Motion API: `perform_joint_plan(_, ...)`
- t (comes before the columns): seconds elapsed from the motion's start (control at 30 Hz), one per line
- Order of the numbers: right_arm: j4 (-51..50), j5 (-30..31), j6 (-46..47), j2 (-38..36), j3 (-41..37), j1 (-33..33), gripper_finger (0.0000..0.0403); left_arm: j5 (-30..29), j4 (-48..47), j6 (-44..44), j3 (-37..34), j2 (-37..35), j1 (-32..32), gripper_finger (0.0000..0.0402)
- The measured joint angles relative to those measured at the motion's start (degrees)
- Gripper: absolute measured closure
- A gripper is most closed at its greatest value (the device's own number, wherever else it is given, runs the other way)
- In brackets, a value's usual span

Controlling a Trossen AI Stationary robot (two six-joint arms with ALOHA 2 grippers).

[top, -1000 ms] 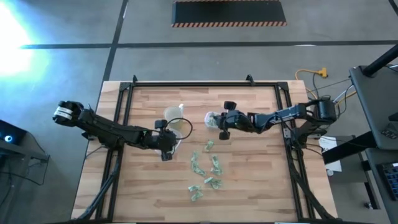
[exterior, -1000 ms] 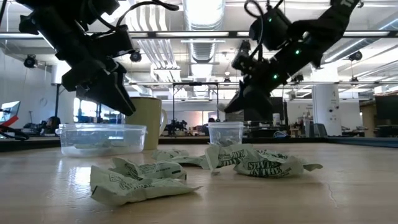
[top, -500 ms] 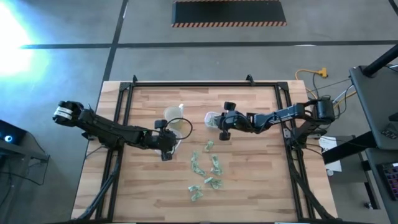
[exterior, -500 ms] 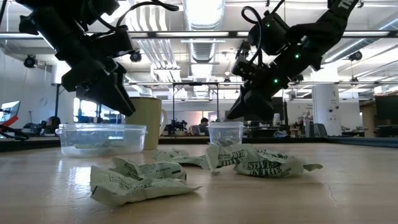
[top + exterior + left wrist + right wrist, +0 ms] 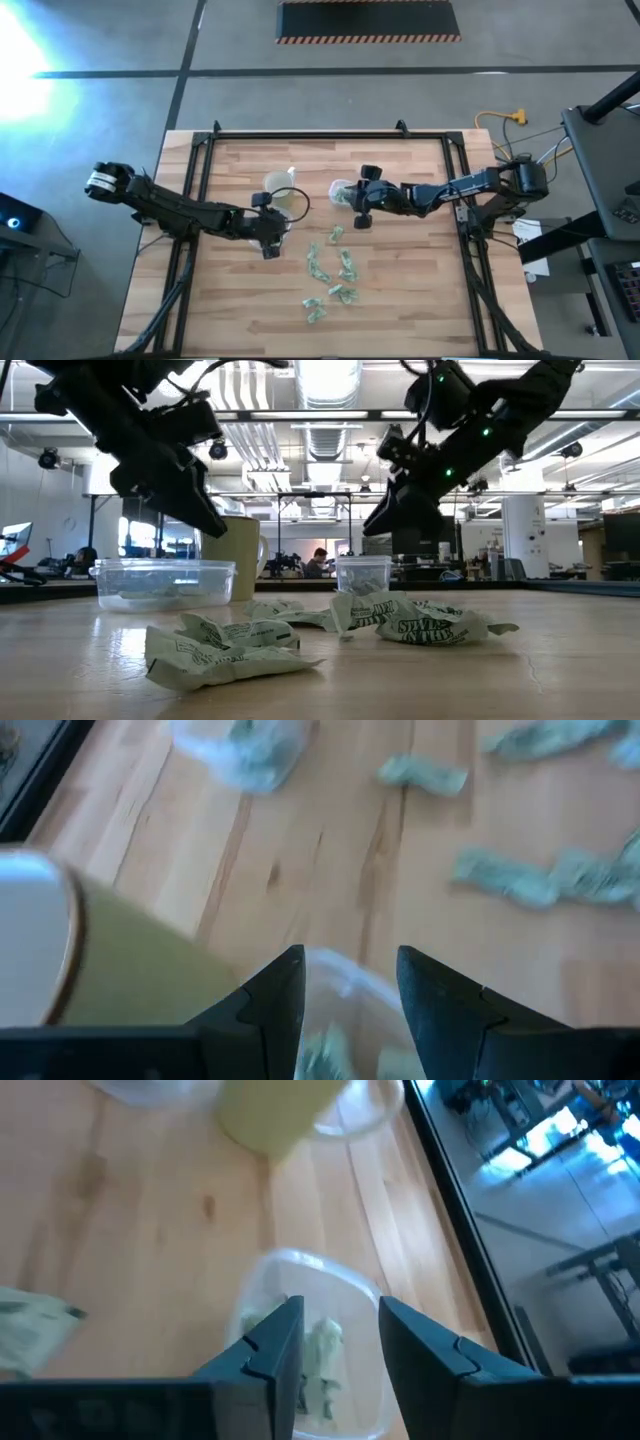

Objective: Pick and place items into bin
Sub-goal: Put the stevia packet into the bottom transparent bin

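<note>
Several small pale-green and white crinkled items (image 5: 335,272) lie loose on the wooden table, near its middle front (image 5: 400,618). My right gripper (image 5: 350,197) stands open over a small clear bin (image 5: 341,190). In the right wrist view my right gripper (image 5: 335,1340) shows a green piece (image 5: 322,1355) lying inside that bin. My left gripper (image 5: 275,228) hangs open above the near rim of a wide clear bin (image 5: 293,205), which holds more pieces (image 5: 330,1050). My left gripper (image 5: 350,990) has nothing between its fingers.
A pale yellowish cup (image 5: 277,183) stands just behind the wide bin (image 5: 165,582), close to my left gripper. A black frame (image 5: 300,135) runs around the table's edges. The wood to the right of the loose items is bare.
My right gripper has drawn back a little toward the table's right edge and risen slightly above the small bin. My left gripper has shifted a little up and to the right over the wide bin. The loose items have not moved.
</note>
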Motion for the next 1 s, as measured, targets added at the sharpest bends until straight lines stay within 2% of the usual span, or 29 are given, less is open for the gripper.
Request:
perform_joint_plan(0.23, -2.99, -0.06, -0.32, -4.88, 0.00, 4.33, 0.0291, 10.04, 9.67, 6.85, 0.00, 0.86, -0.08, 0.0258)
perform_joint_plan(0.5, -7.63, -0.13, 0.81, -10.28, 0.00, 7.79, 0.0303, 10.22, 17.44, 14.43, 2.09, 9.59, 0.00, 0.0258)
perform_joint_plan(0.63, -10.12, -0.15, 1.91, -12.28, 0.00, 8.38, 0.0309, 10.74, 17.25, 14.89, 5.64, 15.15, 0.51, 0.0258)
perform_joint_plan(0.8, -11.56, -0.15, 3.31, -13.24, -0.11, 8.45, 0.0313, 14.44, 16.27, 14.46, 9.86, 21.00, 2.44, 0.0258)
perform_joint_plan(1.0, -12.65, -0.15, 4.14, -12.81, -0.13, 8.45, 0.0312, 15.36, 9.34, 10.19, 14.09, 25.42, 4.97, 0.0258)
